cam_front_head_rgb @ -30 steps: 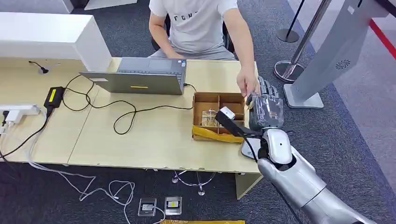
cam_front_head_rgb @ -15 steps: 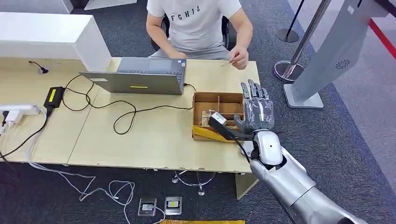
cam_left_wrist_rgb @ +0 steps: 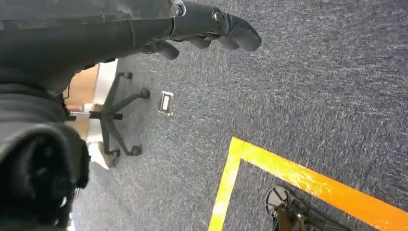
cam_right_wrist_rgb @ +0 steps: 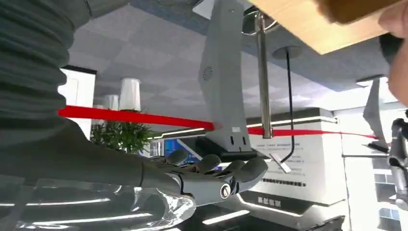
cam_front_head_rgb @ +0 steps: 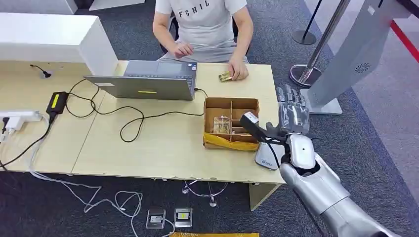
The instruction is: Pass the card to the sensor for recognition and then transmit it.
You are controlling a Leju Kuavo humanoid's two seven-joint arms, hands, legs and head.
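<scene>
The right hand is raised at the right end of the table, fingers spread and straight, holding nothing; the right wrist view shows the same flat, empty palm. Just below it on the table edge lies a grey-white sensor pad, and just beside that, toward the middle of the table, stands a brown divided cardboard box with small items in it. At the far edge, well apart from the robot's hand, a seated person's hand rests on a small yellowish card. An open laptop lies near it. The left hand hangs over the carpet with fingers open and nearly straight, nothing in it.

As a judgement, the hand-over looks finished: the card is with the person, the robot holds nothing, and whether the sensor read it cannot be told from here. Little seems left beyond lowering the arm.
</scene>
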